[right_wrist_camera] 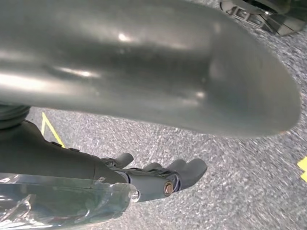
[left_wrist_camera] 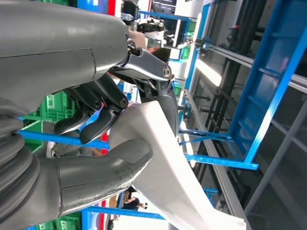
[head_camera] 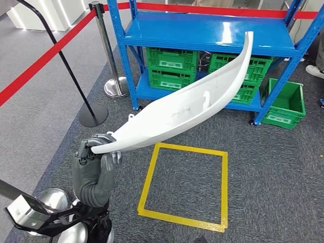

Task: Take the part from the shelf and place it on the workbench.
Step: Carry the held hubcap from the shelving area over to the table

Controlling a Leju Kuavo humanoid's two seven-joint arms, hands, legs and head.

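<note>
— So, where is the part sitting against you?

— My left robot hand point(head_camera: 100, 152) is clamped on the near, narrow end of the white part point(head_camera: 183, 104); the left wrist view has my thumb under it and my darker fingers point(left_wrist_camera: 98, 122) over the top edge. From that grip the whole length runs away from me, forward and to my right, rising as it goes. Its far tip curls up in front of the blue shelf point(head_camera: 214, 33), above the green crates point(head_camera: 172, 68).

— So the long axis is a diagonal?

— Yes, low at my left robot hand, high at the shelf end. All the weight hangs out beyond the grip, held at one end, so I judge it will want to droop or twist when I swing it.

— And below it?

— The yellow floor square point(head_camera: 185, 185) lies on the carpet under the part's middle and right stretch, well apart from it.

— Your other side?

— My right robot hand point(right_wrist_camera: 163, 179) hangs over the grey carpet, fingers loosely spread, holding nothing. It is far from the part; the left alone carries it.

— The worktop?

— I cannot see it, so I would have to turn, keeping that far tip off the shelf.
</note>
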